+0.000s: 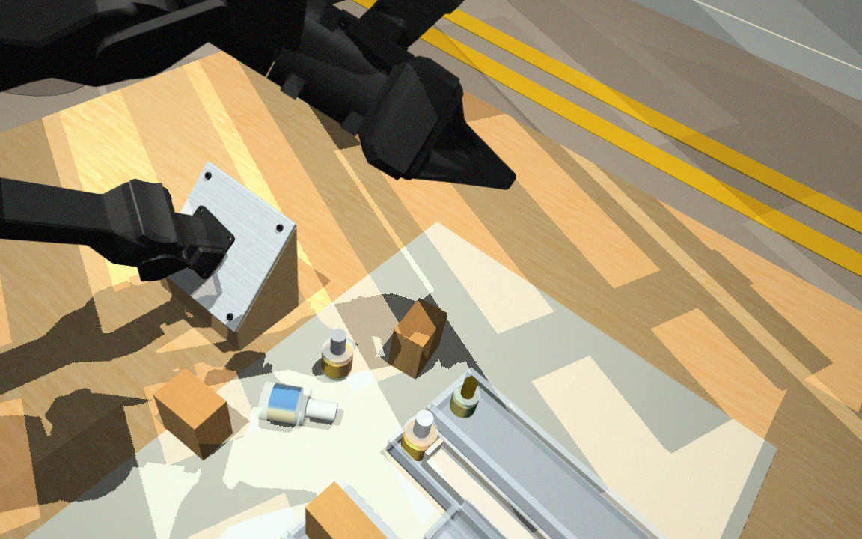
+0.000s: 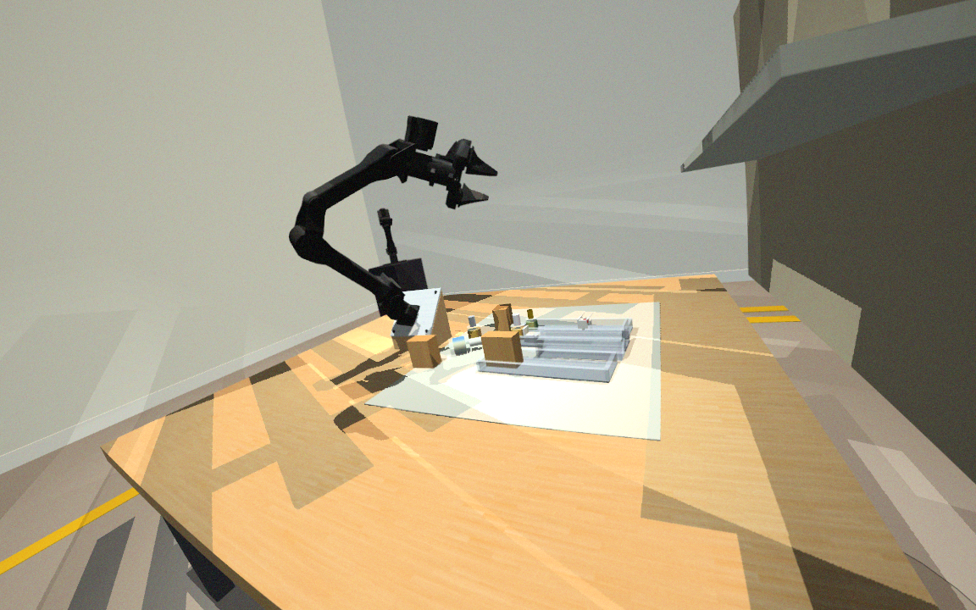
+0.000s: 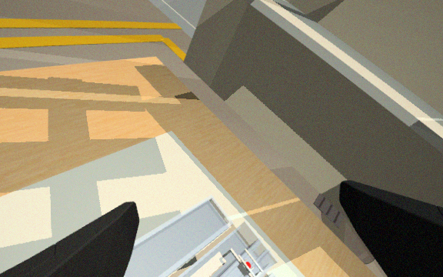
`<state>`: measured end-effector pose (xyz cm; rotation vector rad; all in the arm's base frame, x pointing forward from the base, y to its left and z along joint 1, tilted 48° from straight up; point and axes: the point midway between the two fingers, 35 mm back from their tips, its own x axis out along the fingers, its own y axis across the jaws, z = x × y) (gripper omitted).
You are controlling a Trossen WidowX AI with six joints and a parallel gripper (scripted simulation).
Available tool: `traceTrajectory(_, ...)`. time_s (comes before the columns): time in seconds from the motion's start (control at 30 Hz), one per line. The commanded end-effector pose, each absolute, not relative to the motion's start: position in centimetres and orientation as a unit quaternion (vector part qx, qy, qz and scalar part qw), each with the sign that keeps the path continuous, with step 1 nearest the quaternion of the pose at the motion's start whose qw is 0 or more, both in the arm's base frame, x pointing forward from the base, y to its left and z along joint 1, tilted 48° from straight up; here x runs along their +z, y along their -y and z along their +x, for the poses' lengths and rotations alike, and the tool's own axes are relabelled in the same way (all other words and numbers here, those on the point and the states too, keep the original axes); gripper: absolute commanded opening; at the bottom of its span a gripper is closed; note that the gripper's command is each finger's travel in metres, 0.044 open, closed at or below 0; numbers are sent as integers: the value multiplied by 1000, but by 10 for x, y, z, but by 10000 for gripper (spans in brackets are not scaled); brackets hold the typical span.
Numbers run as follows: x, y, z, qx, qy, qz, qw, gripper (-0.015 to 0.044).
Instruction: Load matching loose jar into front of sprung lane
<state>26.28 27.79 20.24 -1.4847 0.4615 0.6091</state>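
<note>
My gripper (image 2: 492,186) (image 3: 239,201) is open and empty, high above the table and well away from the jars. A loose jar with a yellow band and grey cap (image 1: 337,364) (image 2: 474,333) stands upright on the mat. A loose jar with a blue band (image 1: 284,404) (image 2: 460,346) lies on its side beside it, its white cap toward the lanes. A jar with a yellow band and light grey cap (image 1: 415,445) stands at the front end of the sprung lane (image 1: 414,474), just ahead of the white pusher plate (image 1: 432,448). The lane's far part is outside the top view.
A jar with a dark yellow cap (image 1: 464,402) (image 2: 531,323) stands in the neighbouring wide lane (image 1: 527,445). Brown blocks stand left of the jars (image 1: 193,415), behind them (image 1: 417,338) and by the lower lane (image 1: 343,513). A grey shelf (image 2: 893,83) overhangs at the right.
</note>
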Motion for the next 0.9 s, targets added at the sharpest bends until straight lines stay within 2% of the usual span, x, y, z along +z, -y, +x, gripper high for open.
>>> traceTrajectory(0.0, 135, -241, 263, 215, -353, -580, 702, 440)
traceTrajectory(0.47, 37, -140, 231, -55, -582, -398, 707, 440)
traceTrajectory(0.7, 17, -87, 198, -235, -621, -323, 675, 440)
traceTrajectory(0.87, 17, -83, 195, -250, -621, -318, 671, 440)
